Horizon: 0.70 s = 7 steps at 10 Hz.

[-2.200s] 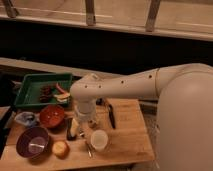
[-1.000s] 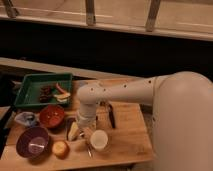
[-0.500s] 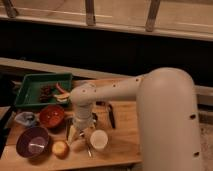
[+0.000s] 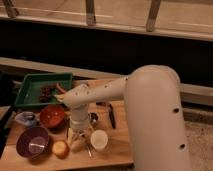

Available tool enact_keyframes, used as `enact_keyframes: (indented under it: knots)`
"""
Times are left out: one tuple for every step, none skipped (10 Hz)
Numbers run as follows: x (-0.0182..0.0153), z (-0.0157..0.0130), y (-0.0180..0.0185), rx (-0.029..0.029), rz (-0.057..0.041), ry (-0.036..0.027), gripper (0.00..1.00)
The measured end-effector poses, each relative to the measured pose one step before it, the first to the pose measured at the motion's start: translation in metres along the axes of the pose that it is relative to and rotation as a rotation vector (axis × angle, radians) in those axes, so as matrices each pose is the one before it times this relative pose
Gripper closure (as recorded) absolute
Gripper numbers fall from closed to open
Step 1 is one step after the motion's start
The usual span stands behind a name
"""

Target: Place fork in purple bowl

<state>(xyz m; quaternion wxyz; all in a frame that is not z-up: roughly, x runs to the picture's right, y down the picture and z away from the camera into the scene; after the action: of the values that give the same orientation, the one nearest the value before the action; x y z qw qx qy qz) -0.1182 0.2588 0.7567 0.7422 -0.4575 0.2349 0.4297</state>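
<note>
Camera view: down low near the desk's (image 4: 119, 146) front edge with the gripper (image 4: 78, 139), between orange fruit (image 4: 60, 148) and white cup (image 4: 99, 140); claw open. Fork (image 4: 89, 150) seemingly flat beside the cup. Purple bowl (image 4: 25, 132) at front-left corner, no fork inside. Lift, carry and drop likely all left.

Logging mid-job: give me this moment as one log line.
hand: low over table between fruit and cup | fork: on table beside cup | purple bowl: no fork in it
</note>
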Motion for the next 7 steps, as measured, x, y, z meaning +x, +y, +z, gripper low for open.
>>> enact_keyframes:
  knots:
    - [-0.00044, 0.00205, -0.00151, 0.00067, 0.0139, -0.00457, 0.2]
    - [-0.00015, 0.00178, -0.00003, 0.00951, 0.00905, -0.0111, 0.2]
    - [-0.00213, 0.00144, 0.00111, 0.00619, 0.00381, -0.01741, 0.2]
    - [-0.0005, 0.0012, -0.00144, 0.00884, 0.00427, -0.00648, 0.2]
    - [-0.00172, 0.00209, -0.0008, 0.0154, 0.00241, -0.00438, 0.2]
    - [-0.00149, 0.00151, 0.0002, 0.01681, 0.00108, 0.00273, 0.2]
    - [-0.00108, 0.0019, 0.00051, 0.01417, -0.00084, 0.00625, 0.2]
